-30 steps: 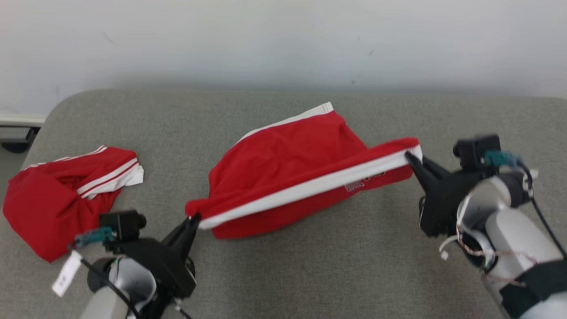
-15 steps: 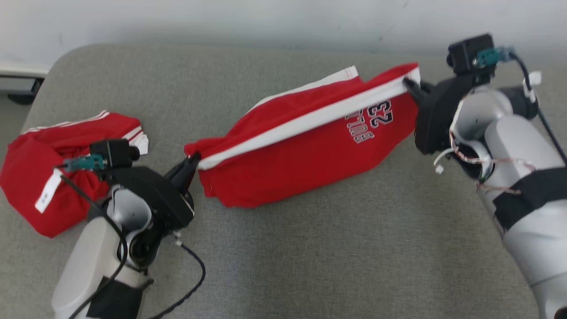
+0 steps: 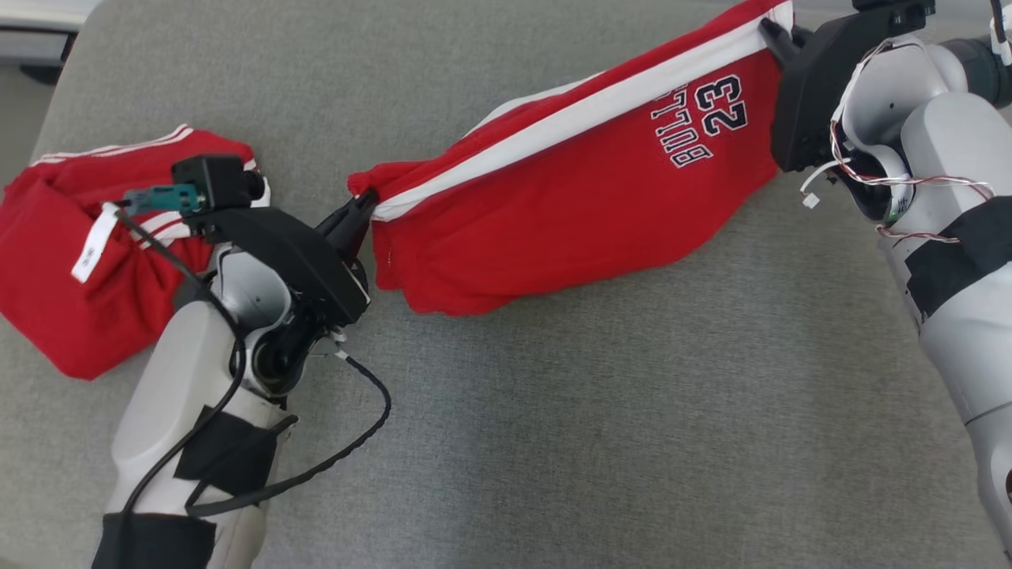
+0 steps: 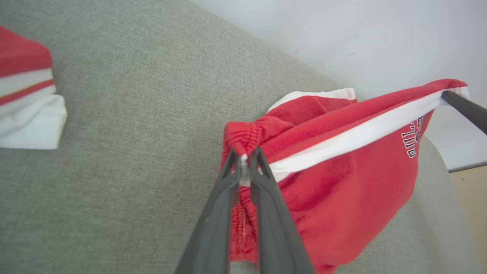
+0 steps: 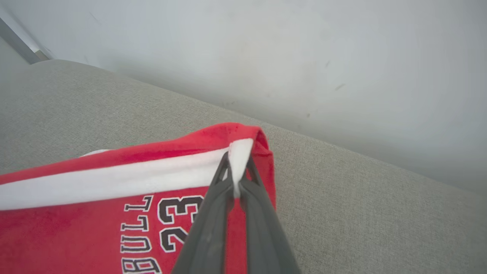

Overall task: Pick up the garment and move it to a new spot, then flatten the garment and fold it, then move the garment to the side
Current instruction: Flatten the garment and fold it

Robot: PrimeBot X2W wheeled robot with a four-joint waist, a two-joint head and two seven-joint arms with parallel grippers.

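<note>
While the red garment (image 3: 553,213) hangs stretched over the grey padded surface (image 3: 601,427), the left gripper (image 3: 365,204) is clamped on its elastic end and the right gripper (image 3: 768,30) pinches its white-striped corner.
</note>
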